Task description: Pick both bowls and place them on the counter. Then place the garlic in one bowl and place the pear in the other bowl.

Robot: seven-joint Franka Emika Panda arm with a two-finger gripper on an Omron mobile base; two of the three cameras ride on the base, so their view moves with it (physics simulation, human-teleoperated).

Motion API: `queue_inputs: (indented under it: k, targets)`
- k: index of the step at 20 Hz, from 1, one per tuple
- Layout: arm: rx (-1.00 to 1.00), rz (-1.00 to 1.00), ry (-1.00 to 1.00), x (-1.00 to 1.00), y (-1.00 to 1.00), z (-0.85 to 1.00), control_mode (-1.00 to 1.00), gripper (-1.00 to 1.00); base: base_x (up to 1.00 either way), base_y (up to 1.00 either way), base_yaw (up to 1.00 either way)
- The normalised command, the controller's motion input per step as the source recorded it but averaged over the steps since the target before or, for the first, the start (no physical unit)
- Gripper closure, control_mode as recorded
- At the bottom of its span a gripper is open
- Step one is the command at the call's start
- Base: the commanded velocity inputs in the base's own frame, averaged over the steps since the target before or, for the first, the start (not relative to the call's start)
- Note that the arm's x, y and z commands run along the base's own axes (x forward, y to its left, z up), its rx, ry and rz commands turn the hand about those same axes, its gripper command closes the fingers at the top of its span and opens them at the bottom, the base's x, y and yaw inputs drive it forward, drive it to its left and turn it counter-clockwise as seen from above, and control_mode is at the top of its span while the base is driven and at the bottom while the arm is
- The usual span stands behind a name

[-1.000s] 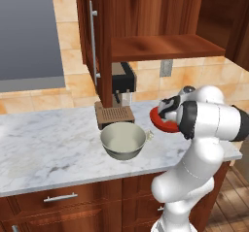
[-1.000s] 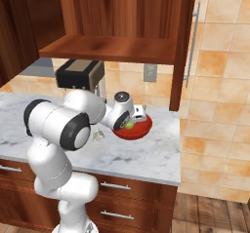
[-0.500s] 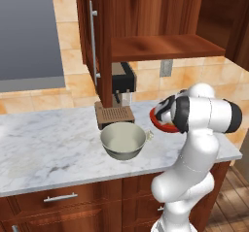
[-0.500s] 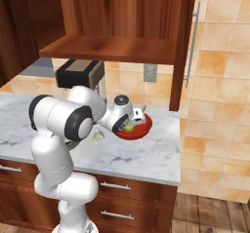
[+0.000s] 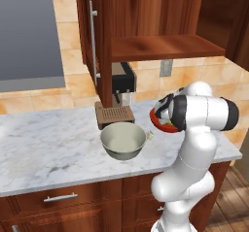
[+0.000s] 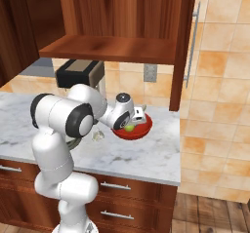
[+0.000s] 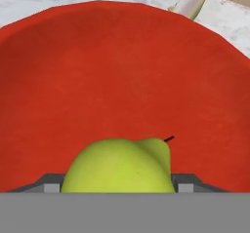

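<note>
- Compared with the earlier frames, the arm's elbow has shifted slightly inward, toward the red bowl [image 6: 132, 128], while the hand [image 6: 131, 123] has stayed low over that bowl; both bowls and the bench [image 5: 44, 151] lie as they did.
- Red bowl: the landmark; it rests on the bench, toward the open end past the cabinet.
- Pear [image 7: 120, 166]: yellow-green, inside the red bowl, lying between the two finger tips in the hand view.
- Hand: jaws stand wide on either side of the pear; whether the pads press the fruit or have let it go, I cannot tell.
- Grey-beige bowl [image 5: 123, 140]: on the bench, beside the red bowl on the coffee machine's [image 5: 121, 83] side.
- Garlic [image 6: 98, 135]: apparently the small pale bulb on the bench between the two bowls, not yet in a bowl.
- Step in hand, by judgement: setting the pear into the red bowl.
- Next move, by judgement: lift the hand straight clear of the red bowl's rim, then reach for the garlic and carry it to the grey-beige bowl.
</note>
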Motion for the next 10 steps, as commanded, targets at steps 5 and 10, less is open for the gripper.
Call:
queue_inputs:
  k: [5,10]
  targets:
    - [0.0,0.0,0.01,0.0,-0.04,-0.01,-1.0,-1.0,0.0,0.0,0.0]
    - [0.0,0.0,0.0,0.0,0.0,0.08,-1.0,-1.0,0.0,0.0,0.0]
